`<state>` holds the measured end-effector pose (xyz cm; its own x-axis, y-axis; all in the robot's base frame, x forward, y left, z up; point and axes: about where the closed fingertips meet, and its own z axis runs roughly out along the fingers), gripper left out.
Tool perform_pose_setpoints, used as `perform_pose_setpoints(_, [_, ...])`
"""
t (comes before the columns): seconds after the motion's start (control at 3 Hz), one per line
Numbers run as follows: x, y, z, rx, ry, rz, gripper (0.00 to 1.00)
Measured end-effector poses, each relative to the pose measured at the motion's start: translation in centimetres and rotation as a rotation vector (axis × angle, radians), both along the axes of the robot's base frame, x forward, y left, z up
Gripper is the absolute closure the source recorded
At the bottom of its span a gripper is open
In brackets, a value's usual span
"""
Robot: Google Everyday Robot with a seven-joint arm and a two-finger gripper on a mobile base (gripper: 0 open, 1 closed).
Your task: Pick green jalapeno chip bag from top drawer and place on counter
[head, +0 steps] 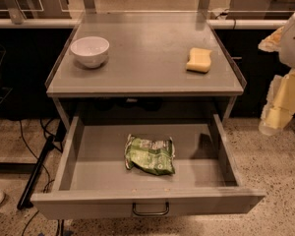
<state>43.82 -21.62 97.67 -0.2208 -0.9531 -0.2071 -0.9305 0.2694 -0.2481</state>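
1. Grey metal top drawer stands pulled out, below and to the left of the gripper as the camera sees it. Judged reason: its contents are exposed for access from above.
2. The gripper hangs at the right edge of the view, outside the drawer's right wall and at a height above the counter. It is open. It touches none of the listed items.
3. The green jalapeno chip bag lies flat and crinkled near the middle of the drawer floor, well to the left of the gripper and lower than it. Bare floor surrounds it on all sides, which should leave room for a descent.
4. The counter sits above the drawer, to the left of the gripper. The yellow sponge lies on the side nearer the gripper and the white bowl on the far side. The strip between them is a likely placement zone.
5. The loop handle is on the drawer front, lower left of the gripper.
6. Count: one chip bag, one sponge, one bowl, one open drawer, one handle, one gripper
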Motion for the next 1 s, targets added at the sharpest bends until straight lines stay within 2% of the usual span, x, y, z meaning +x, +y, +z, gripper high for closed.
perform_pose_setpoints(0.33, [0.0,0.0,0.0,0.0,0.0,0.0,0.0])
perform_pose_setpoints(1.0, [0.4,5.2,-1.4,0.006,0.015,0.067,0.0])
